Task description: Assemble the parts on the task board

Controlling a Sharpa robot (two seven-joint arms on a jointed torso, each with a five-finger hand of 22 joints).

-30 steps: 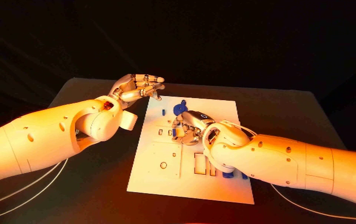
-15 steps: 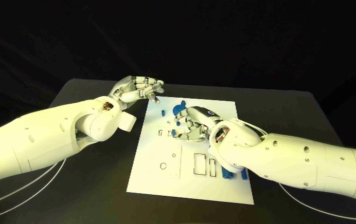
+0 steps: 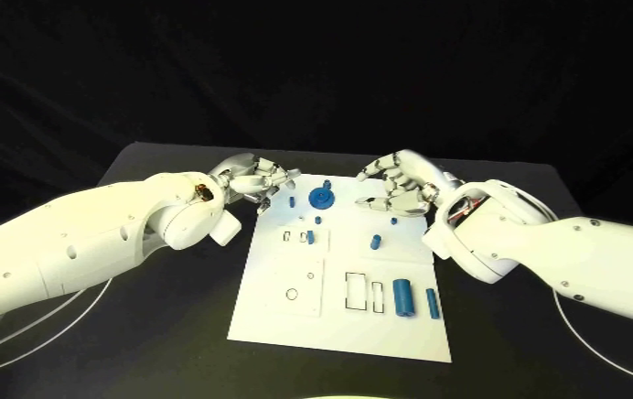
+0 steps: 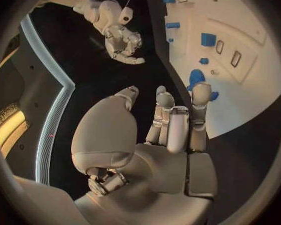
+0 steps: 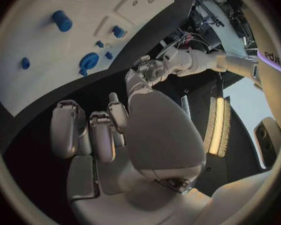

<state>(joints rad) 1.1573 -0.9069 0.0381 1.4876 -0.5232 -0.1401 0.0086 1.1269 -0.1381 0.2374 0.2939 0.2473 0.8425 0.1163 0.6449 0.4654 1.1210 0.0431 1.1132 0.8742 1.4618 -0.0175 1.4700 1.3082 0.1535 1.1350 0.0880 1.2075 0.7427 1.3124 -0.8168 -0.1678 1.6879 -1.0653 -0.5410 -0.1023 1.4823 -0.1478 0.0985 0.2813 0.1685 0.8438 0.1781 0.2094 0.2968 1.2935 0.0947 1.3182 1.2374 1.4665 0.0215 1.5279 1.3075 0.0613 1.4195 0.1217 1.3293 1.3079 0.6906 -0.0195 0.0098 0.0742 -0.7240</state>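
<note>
Looking down from the head: black table under dark surroundings, white board at centre. Blue pieces spread over board, round one near far edge. Left hand at far left corner, fingers curled, empty. Right hand at far right corner, loosely spread, empty. From left wrist: board, fingers bare. From right wrist: fingers apart, board beyond.

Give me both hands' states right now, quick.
Left hand: fingers curled in, holding nothing, at the task board's far left corner.
Right hand: open, empty, raised over the board's far edge.
</note>
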